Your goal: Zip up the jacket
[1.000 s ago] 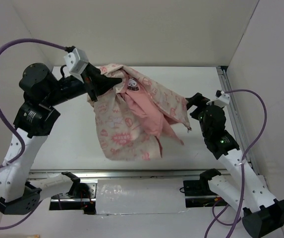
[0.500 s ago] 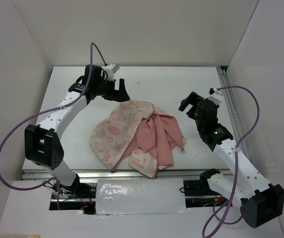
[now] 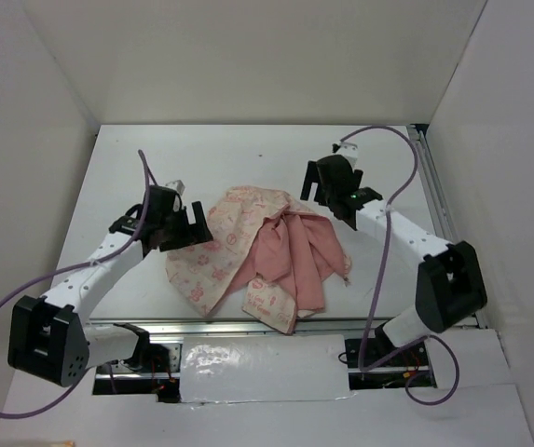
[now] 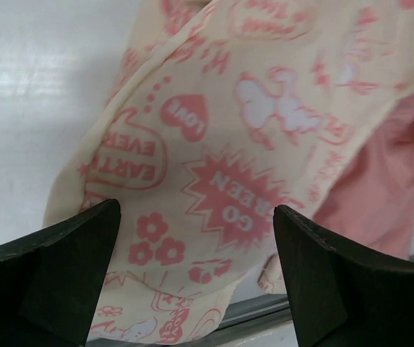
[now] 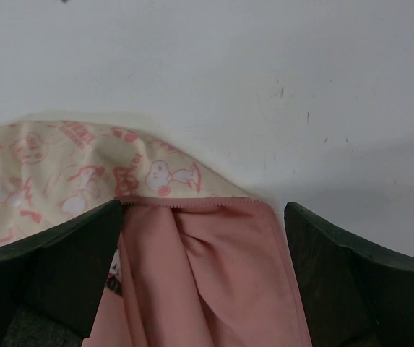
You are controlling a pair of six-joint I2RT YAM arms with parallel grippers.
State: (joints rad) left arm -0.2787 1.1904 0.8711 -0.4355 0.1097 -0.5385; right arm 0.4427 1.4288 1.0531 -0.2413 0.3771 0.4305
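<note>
Jacket (image 3: 267, 256): lying crumpled on table (image 3: 155, 158), lining showing. Left gripper (image 3: 196, 230), right gripper (image 3: 325, 197): both hovering at its edges, jaws spread, holding nothing.

Upside-down print on the jacket (image 4: 293, 79), "EARTH EVER" in a bubble (image 4: 123, 155), "GO GREEN" in a starburst (image 4: 232, 195), "LOVE" in a heart (image 4: 183, 118)

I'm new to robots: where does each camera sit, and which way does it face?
Top external: fixed above and behind, looking down on the table and crumpled jacket; left arm and right arm show.
Left wrist: on the left arm, facing the jacket's printed side; left fingers spread at the bottom corners.
Right wrist: on the right arm, facing the jacket's pink-lined edge and table; right fingers likewise.
All share the jacket.
</note>
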